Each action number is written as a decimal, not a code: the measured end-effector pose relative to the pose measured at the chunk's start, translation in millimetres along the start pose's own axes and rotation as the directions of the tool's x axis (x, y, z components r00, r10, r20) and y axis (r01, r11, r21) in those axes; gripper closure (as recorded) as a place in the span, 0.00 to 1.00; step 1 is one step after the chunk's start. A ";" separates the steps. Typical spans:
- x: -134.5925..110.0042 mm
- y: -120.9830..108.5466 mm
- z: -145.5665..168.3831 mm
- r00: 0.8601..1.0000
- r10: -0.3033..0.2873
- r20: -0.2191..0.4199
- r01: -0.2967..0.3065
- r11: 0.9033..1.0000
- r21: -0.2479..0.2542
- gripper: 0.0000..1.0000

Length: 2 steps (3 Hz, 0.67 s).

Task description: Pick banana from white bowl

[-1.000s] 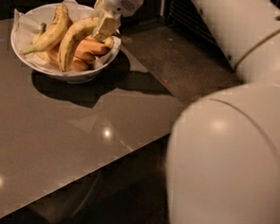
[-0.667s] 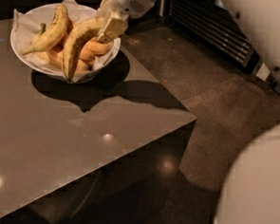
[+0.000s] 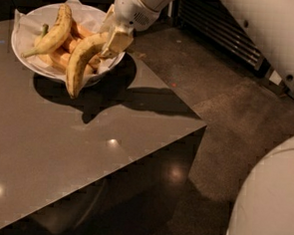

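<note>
Since the earlier frames the banana [image 3: 81, 60] has swung up out of the pile, and its lower end now hangs past the near rim instead of lying among the other fruit. The robot's big white arm segment has also cleared away from the middle of the view.

The end effector [image 3: 112, 44] sits over the right side of the white bowl [image 3: 15, 37], with its fingers closed narrow on the upper end of the banana. From that grip the strongly curved fruit droops down and to the left. Its dark tip reaches beyond the bowl's edge and hangs above the bench [image 3: 59, 159], where it casts a heavy shadow. I judge it is partly lifted but not yet fully free of the bowl.

Behind it a straighter banana [image 3: 55, 31] lies across the crinkled paper liner [image 3: 74, 1]. Short orange-yellow bananas [image 3: 66, 46] are tucked beneath and beside the held fruit.

The step in hand looks like the lift-out. The hold is near one end, so the long free part will tend to swing and lever against the fingers. A slow, straight rise would suit, keeping the grip firm until the low tip has passed the rim. Drifting sideways too soon could drag the tip against the rim or the small bananas and tip the light bowl.

Off the bench edge lie the dark floor [image 3: 226, 119] and a vent grille [image 3: 217, 29].
</note>
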State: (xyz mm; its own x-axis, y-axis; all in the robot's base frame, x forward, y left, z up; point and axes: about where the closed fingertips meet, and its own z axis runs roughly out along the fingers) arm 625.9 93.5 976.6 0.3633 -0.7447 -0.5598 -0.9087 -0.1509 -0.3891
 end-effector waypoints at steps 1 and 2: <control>-8.5 12.9 -10.4 1.000 -0.001 0.004 0.001 1.000 0.022 1.00; -16.4 40.8 -31.1 0.999 0.035 0.030 -0.038 0.996 0.078 1.00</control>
State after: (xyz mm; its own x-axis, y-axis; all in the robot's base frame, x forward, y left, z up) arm 576.5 79.4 992.6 0.3368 -0.7301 -0.5946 -0.9029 -0.0713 -0.4239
